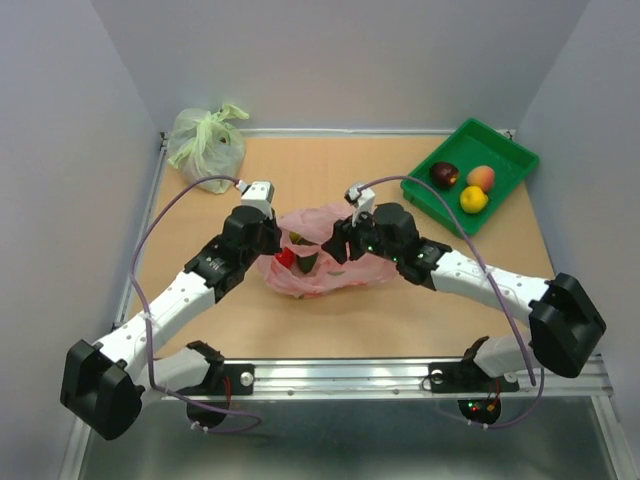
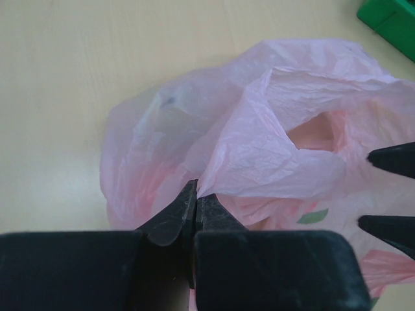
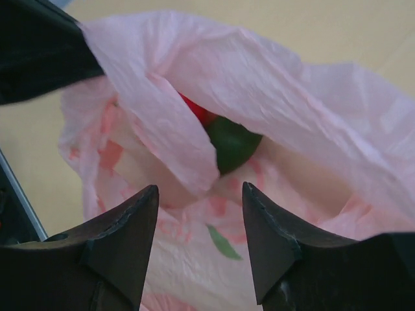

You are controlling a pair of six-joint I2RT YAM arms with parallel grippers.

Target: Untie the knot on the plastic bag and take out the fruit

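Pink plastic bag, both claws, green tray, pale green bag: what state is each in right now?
Thin translucent pink plastic bag, untied, mouth open.
Red round fruit and dark green round fruit, inside the pink bag.
Left claw, shut on the pink bag's plastic.
Right claw, open at the bag's mouth, holding nothing.
Green plastic tray, holds three loose fruits.
Pale green translucent bag, tied shut.

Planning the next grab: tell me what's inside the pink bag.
Inside the pink bag, through its open mouth: a red fruit and a dark green fruit. Anything deeper is covered by crinkled plastic.
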